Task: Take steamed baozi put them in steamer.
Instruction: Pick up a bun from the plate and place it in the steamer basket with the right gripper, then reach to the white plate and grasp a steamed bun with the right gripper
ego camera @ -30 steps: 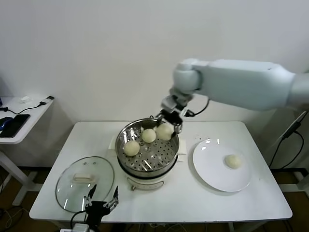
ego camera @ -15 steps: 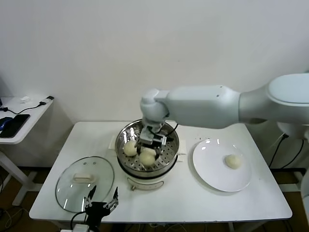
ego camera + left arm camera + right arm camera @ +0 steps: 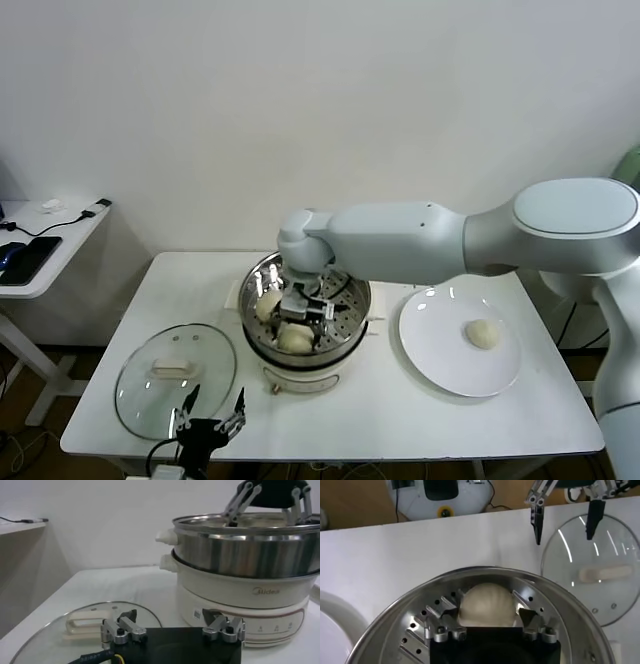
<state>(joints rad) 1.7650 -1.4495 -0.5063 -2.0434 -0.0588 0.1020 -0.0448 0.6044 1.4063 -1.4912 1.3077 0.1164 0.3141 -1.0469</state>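
Down inside the round shiny stainless-steel steamer (image 3: 305, 318) on its white base, the right claw (image 3: 303, 310) hangs just above a smooth cream-white baozi (image 3: 295, 339) that lies on the perforated tray at about 6 o'clock in the pot. In the right wrist view that bun (image 3: 486, 605) sits between the two fingers (image 3: 446, 622), which stand spread to either side of it with a sliver of gap on each flank; whether a pad brushes the dough cannot be told. The right claw is wide and grips nothing. A second baozi (image 3: 266, 306) rests at about 9 o'clock in the steamer, partly hidden by the arm. On the white desk (image 3: 400, 420), at 3 o'clock from the pot, a flat white round plate (image 3: 445, 355) carries one more baozi (image 3: 484, 334). At 8 o'clock from the steamer lies a round glass lid with a white handle (image 3: 176, 377). The left claw (image 3: 211, 416) waits at the desk's near edge beside the lid, fingers wide apart and empty.
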